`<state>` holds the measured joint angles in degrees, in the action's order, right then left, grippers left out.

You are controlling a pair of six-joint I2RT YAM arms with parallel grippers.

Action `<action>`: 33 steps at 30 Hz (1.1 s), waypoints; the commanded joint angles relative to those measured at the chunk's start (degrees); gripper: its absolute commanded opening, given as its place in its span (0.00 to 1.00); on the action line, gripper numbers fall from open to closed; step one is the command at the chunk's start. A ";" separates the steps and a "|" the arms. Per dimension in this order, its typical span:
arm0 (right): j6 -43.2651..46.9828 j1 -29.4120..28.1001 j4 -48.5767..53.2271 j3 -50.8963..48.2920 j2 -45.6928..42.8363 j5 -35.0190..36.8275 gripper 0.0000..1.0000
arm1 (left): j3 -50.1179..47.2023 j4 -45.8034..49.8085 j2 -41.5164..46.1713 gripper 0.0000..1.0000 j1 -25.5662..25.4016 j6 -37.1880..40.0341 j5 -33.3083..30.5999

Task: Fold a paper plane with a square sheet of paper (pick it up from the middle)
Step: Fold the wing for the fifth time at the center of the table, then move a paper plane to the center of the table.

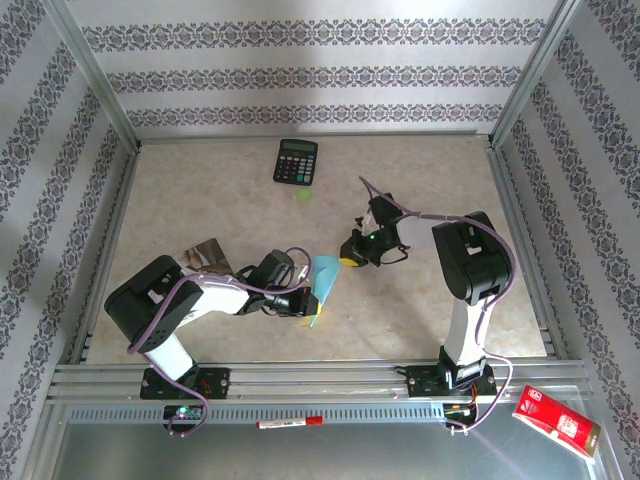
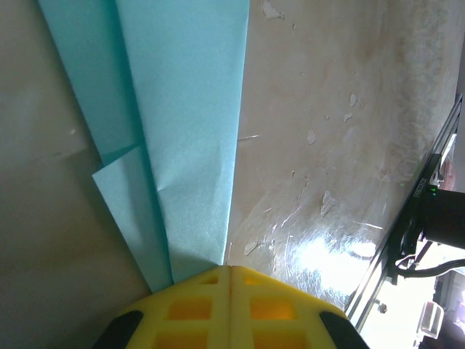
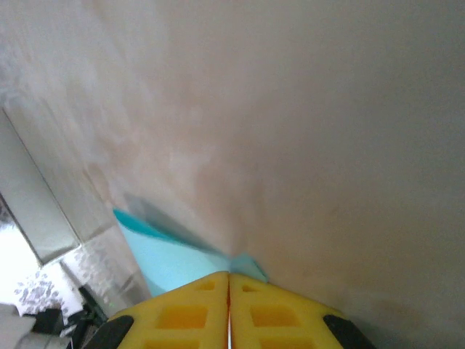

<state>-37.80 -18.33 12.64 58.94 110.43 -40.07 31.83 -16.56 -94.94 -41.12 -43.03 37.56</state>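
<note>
The paper plane [image 1: 325, 281] is the light-cyan sheet folded into a long tapering shape with layered flaps, held just above the table between the two arms. My left gripper [image 1: 304, 303] is shut on its narrow end. In the left wrist view the folded paper [image 2: 189, 131] fans out upward from the closed yellow jaws of that gripper [image 2: 229, 267]. My right gripper [image 1: 348, 262] is shut on the wide far corner. In the right wrist view the cyan paper [image 3: 167, 262] shows on both sides of that gripper's closed tip [image 3: 229, 274].
A black calculator [image 1: 296, 160] lies at the back centre, with a small green scrap [image 1: 303, 196] in front of it. A dark brown flat thing lies by the left arm. A red packet [image 1: 555, 420] and a red pen [image 1: 290, 423] lie beyond the near rail.
</note>
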 commanded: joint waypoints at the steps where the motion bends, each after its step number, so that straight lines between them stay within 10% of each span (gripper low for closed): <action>1: 1.91 5.56 -1.58 1.80 0.83 13.87 0.10 | -2.23 12.43 -2.93 0.00 -0.18 1.81 -4.21; 10: 4.85 7.73 -0.02 -0.13 -10.23 12.29 0.11 | 1.60 13.20 1.35 0.00 -0.79 0.56 -2.72; 21: 0.59 -11.65 -1.13 -18.50 -34.69 25.70 0.25 | 3.91 8.81 17.09 0.30 5.15 -6.54 -5.17; 33: -9.52 -30.38 5.62 -9.81 -24.18 49.24 0.67 | 2.65 18.57 17.52 0.33 17.82 -5.99 -8.33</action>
<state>-43.97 -46.68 14.04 45.95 83.68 -1.10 35.53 -0.51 -77.93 -24.23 -48.47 29.82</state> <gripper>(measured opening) 0.647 0.332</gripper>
